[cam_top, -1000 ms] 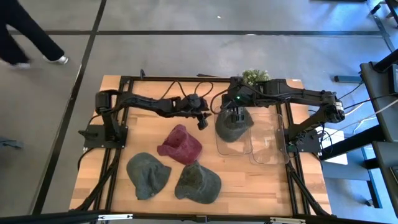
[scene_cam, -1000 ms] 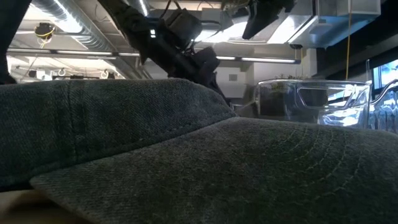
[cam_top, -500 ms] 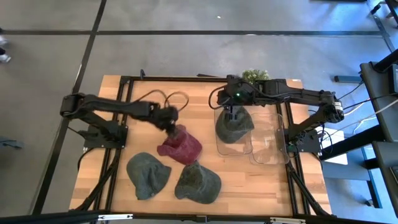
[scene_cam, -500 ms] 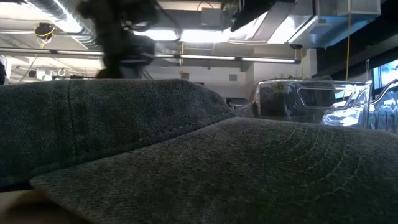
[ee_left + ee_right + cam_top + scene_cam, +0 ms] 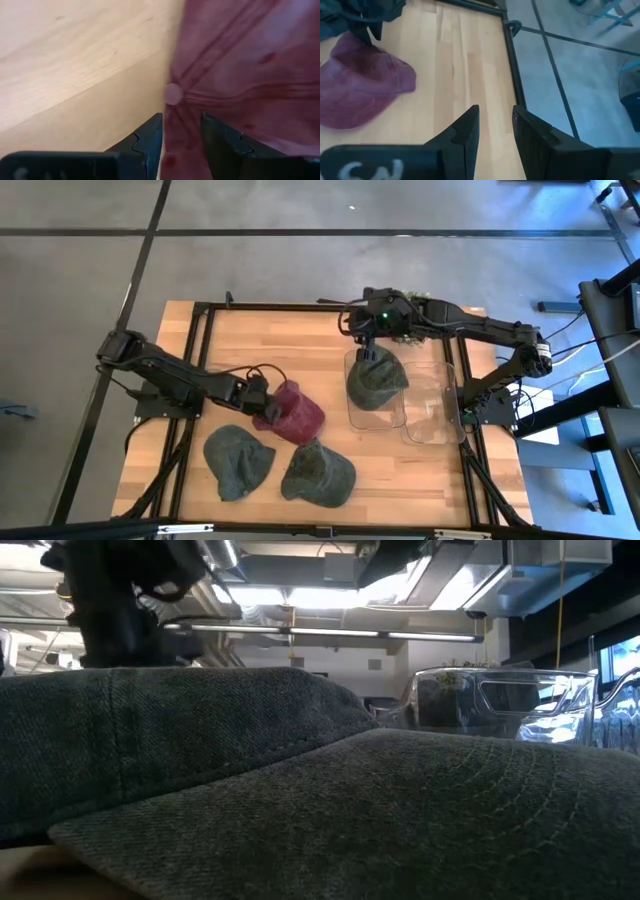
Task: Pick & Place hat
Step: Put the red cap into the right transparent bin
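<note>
The left wrist view shows the left gripper (image 5: 181,131) with its narrowly parted fingers straddling the crown of the maroon fabric cap (image 5: 240,75), near its top button. From above, the left arm stretches low across the wooden table (image 5: 300,340). The right gripper (image 5: 495,125), slightly open and empty, hovers above a grey-green cap (image 5: 375,378) in a clear plastic bin (image 5: 378,415). Two more grey-green caps (image 5: 238,460) lie close by.

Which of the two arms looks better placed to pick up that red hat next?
The left. Its gripper is already at the red hat, with fabric between its open fingers. The right gripper hangs above the clear bin holding a dark hat.
</note>
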Robot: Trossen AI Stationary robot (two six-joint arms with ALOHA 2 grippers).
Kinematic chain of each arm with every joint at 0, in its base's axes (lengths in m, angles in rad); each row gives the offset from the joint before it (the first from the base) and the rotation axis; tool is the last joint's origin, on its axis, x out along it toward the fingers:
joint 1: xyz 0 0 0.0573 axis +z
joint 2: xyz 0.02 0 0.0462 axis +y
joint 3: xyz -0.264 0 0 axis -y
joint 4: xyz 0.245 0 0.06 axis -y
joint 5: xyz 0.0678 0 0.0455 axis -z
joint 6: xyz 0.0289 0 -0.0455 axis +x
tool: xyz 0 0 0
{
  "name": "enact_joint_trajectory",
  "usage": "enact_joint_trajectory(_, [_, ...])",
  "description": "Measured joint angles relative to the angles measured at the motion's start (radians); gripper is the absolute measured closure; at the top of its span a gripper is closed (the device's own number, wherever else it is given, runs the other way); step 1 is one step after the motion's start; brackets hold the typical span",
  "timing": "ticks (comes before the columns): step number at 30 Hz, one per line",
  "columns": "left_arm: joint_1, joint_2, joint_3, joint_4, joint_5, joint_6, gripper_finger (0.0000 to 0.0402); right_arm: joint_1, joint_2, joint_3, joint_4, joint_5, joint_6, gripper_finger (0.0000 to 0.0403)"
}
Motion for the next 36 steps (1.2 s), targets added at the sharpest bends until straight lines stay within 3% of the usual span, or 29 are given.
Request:
enact_joint_trajectory(8, [0.0,0.103,-0.023,0.054,0.017,-0.031,0.0276,-0.011,0.0,0.0,-0.001,-0.008,0.0,0.0285])
enact_joint_trajectory(19, [0.001,0.117,-0.021,0.052,0.014,0.029,0.0285,-0.011,0.0,0.0,-0.002,-0.007,-0.002,0.0285])
enact_joint_trajectory(28, [0.002,0.119,-0.017,0.071,0.01,0.179,0.039,-0.011,0.0,0.0,-0.008,-0.009,0.031,0.0285])
enact_joint_trajectory(33, [0.012,0.126,0.044,0.033,-0.042,0.358,0.0398,-0.012,0.0,0.0,-0.012,-0.027,0.077,0.0285])
enact_joint_trajectory(36, [0.038,0.123,0.106,0.01,-0.079,0.48,0.0398,-0.029,0.001,0.0,-0.012,-0.143,0.137,0.0285])
